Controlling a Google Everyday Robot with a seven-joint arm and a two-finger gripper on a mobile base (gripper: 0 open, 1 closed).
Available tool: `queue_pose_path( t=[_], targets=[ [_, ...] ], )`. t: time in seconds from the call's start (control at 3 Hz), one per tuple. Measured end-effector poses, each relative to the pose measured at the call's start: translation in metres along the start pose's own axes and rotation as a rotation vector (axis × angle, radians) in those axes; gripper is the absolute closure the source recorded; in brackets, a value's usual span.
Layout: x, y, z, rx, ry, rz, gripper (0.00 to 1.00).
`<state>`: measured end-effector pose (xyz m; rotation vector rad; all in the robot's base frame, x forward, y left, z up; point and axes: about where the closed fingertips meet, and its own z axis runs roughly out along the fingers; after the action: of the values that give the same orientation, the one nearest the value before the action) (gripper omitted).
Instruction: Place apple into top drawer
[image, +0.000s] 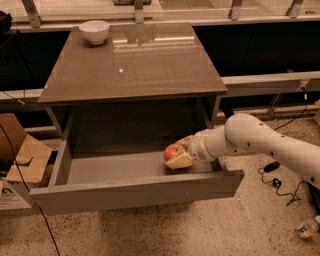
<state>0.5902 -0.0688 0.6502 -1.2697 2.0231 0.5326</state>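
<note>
Smooth white dark-speckled arm (260, 142) ends in a tan-fingered end effector (176, 154) inside the top drawer (135, 192).

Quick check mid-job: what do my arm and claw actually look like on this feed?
The arm is thick, rounded and white, speckled with small dark dots, narrowing to a white wrist. The claw, over the right end of the top drawer and closed on the apple, has tan, wedge-shaped fingers. No cables show on it.
</note>
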Motion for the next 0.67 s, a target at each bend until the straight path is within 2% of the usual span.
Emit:
queue_pose_path(
  t=[0.33, 0.67],
  targets=[
    [0.0178, -0.0013, 0.0071, 0.035, 0.0, 0.032, 0.88],
    [0.0184, -0.0032, 0.0089, 0.049, -0.004, 0.034, 0.64]
  ],
)
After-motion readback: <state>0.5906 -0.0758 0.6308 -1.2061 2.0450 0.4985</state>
